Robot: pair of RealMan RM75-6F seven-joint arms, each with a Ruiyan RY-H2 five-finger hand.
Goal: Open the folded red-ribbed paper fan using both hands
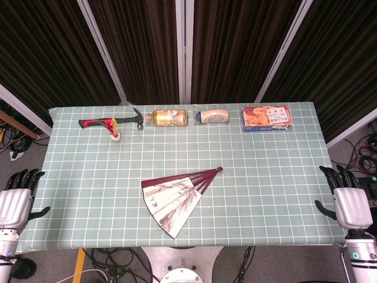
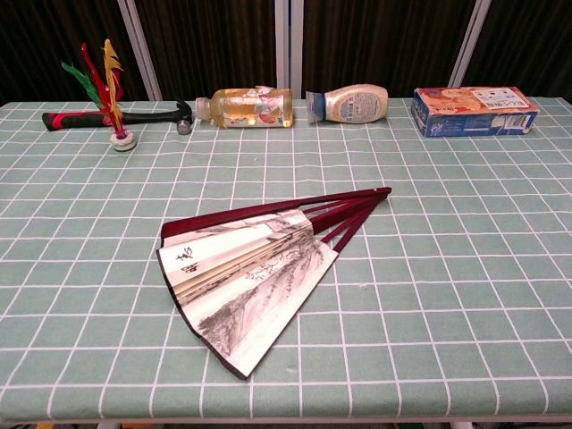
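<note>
The paper fan (image 1: 175, 198) lies partly spread on the green checked tablecloth, near the front middle of the table. Its dark red ribs meet at a pivot pointing to the back right, and the white painted paper fans out to the front left. The chest view shows the fan (image 2: 255, 273) the same way, with ink drawing on the paper. My left hand (image 1: 16, 197) hangs off the table's left edge, fingers apart and holding nothing. My right hand (image 1: 346, 199) sits off the right edge, also with fingers apart and holding nothing. Both hands are far from the fan.
Along the back edge lie a hammer (image 1: 112, 122), a feathered shuttlecock (image 2: 109, 85), an amber bottle (image 1: 169, 117), a pale bottle (image 1: 212, 116) and an orange-blue box (image 1: 266, 118). Cables run on the floor below the table.
</note>
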